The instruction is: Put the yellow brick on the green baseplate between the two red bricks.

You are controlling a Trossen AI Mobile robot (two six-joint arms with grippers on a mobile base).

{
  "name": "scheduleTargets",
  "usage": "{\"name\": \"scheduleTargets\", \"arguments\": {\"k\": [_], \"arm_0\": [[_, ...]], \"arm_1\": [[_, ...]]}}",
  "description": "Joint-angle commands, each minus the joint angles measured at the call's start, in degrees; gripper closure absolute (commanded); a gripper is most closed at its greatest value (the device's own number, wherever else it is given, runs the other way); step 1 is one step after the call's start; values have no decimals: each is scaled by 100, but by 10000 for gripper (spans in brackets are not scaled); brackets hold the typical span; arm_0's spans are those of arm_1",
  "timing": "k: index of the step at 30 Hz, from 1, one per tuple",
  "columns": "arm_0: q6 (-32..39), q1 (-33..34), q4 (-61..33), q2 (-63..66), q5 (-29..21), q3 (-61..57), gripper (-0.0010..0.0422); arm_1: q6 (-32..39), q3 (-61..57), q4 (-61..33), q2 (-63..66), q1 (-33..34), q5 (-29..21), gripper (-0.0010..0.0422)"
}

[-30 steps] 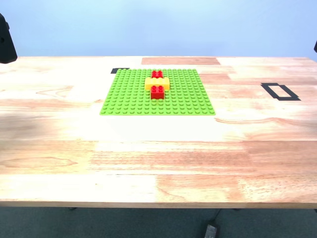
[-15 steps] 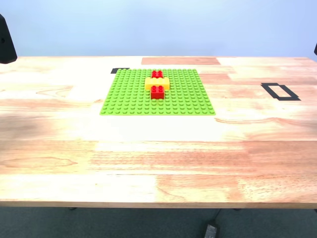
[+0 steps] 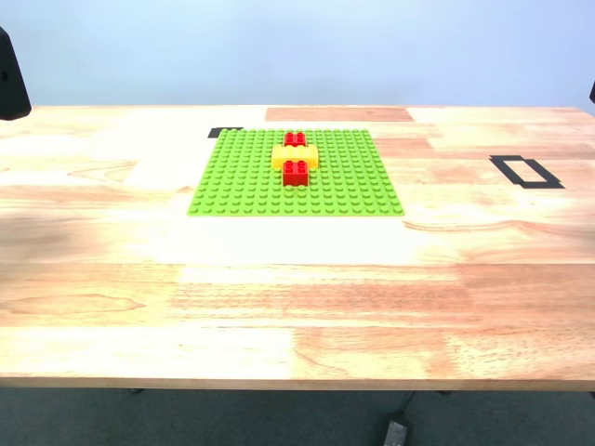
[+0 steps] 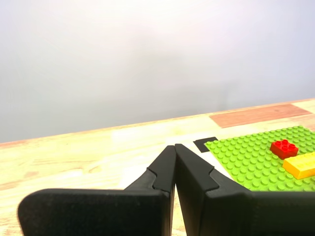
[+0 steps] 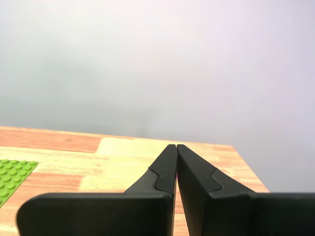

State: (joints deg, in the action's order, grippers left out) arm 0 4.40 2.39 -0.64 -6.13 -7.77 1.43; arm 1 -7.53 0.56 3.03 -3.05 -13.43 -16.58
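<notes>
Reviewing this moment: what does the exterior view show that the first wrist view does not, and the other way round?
Only the exterior view shows the near red brick, the whole green baseplate, the black tape rectangle towards the exterior view's right and the table's front edge. Only the first wrist view shows my first gripper, jaws closed and empty. Both show the far red brick, the yellow brick beside it, and the small black tape mark by the baseplate's corner.
</notes>
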Motion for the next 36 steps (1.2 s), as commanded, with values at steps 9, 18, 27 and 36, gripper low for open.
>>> {"name": "scheduleTargets", "arguments": {"k": [9,18,27,36], "arm_0": [[4,0,-2,0,-11,2,413],[4,-2,2,0,-13,0,413],[4,-2,-17,0,-13,7,413],[2,0,4,0,-13,0,413]], "arm_1": [[-24,2,-2,0,0,-9,413],[-24,2,-2,0,-2,-9,413],[-24,2,-2,-7,-2,-9,413],[-24,2,0,0,0,-9,413]]}}
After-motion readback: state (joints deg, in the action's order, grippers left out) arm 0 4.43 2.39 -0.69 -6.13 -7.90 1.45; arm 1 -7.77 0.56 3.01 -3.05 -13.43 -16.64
